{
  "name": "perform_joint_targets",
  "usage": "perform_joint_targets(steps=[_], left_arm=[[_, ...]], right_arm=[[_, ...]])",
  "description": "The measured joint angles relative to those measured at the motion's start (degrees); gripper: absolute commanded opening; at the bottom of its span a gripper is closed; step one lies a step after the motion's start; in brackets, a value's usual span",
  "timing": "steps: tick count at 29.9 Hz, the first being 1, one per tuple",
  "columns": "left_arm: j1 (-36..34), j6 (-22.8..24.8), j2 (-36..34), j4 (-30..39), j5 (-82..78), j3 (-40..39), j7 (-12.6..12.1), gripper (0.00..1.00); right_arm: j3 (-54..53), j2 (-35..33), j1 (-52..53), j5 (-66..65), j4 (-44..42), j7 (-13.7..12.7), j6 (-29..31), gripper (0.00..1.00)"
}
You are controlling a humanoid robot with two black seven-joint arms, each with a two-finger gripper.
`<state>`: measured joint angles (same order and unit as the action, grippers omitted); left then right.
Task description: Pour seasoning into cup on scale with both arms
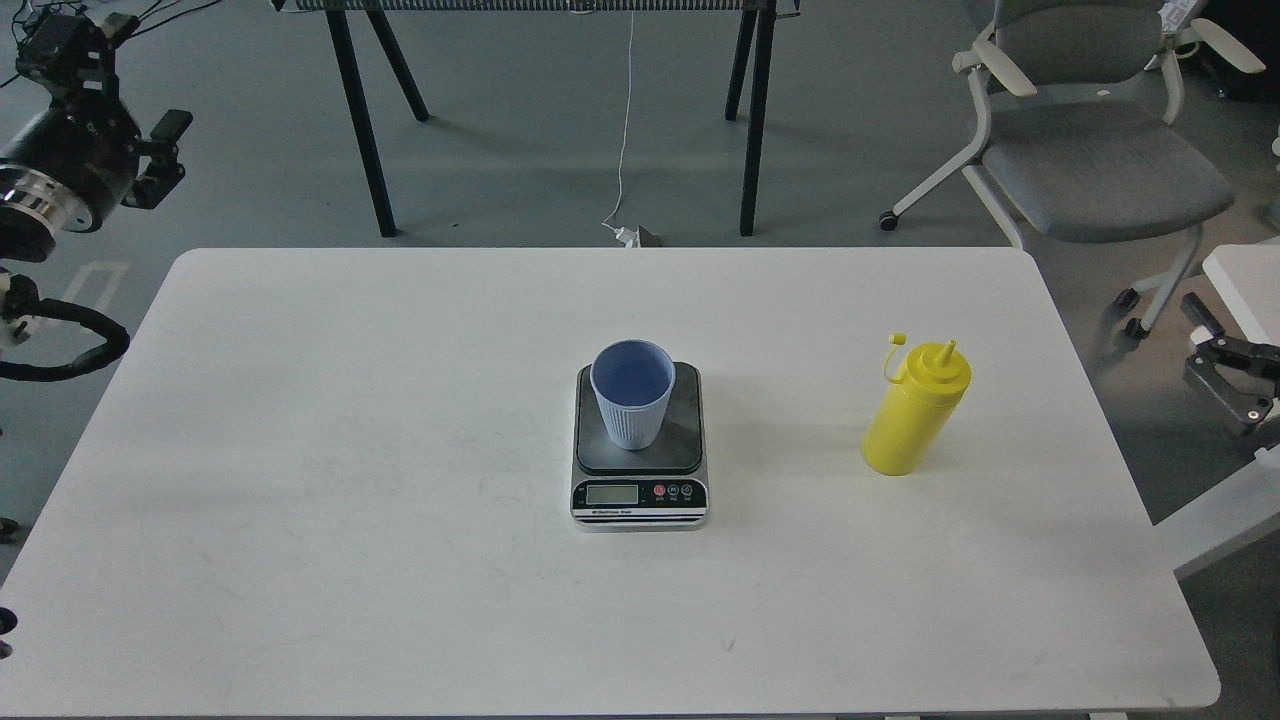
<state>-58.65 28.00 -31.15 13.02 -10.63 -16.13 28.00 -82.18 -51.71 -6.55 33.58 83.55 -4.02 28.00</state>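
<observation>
The light blue ribbed cup [632, 395] stands upright on the dark platform of the small scale [640, 488] at the table's middle. The yellow seasoning bottle [915, 411] stands upright on the table to the right, its small cap hanging open beside the nozzle. My right gripper [1250, 335] is off the table at the right edge of the view, well away from the bottle. Only one splayed finger [1197, 311] shows, and it holds nothing. My left gripper [160, 150] is high at the far left, beyond the table, seen dark and side-on.
The white table [400, 560] carries only the scale, cup and bottle. A grey office chair [1090, 160] stands behind at the right. A second white table [1245, 275] edges in at the right. Black trestle legs [365, 130] stand behind.
</observation>
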Motion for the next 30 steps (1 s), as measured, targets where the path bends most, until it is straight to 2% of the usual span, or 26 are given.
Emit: perform_joint_targets(steps=[6, 8, 12, 21, 30], left_arm=[[-2.57, 0.00, 0.34, 0.05, -0.02, 0.00, 0.00, 1.00], [-4.23, 0.00, 0.52, 0.09, -0.05, 0.01, 0.00, 1.00], [-8.16, 0.00, 1.05, 0.06, -0.08, 0.38, 0.00, 1.00], [-13.04, 0.00, 4.05, -0.50, -0.16, 0.79, 0.00, 1.00], [-13.03, 0.01, 9.37, -4.38, -0.23, 0.48, 0.00, 1.00]], right_arm=[[20.48, -2.37, 26.86, -0.62, -12.94, 0.09, 0.00, 1.00], [29.40, 0.20, 37.60, -0.95, -18.46, 0.12, 0.00, 1.00], [39.89, 6.97, 51.38, -1.12, -28.31, 0.14, 0.00, 1.00], [42.91, 18.54, 59.68, -4.12, -41.85, 0.15, 0.00, 1.00], [42.99, 24.34, 60.67, -9.87, -45.17, 0.15, 0.00, 1.00]])
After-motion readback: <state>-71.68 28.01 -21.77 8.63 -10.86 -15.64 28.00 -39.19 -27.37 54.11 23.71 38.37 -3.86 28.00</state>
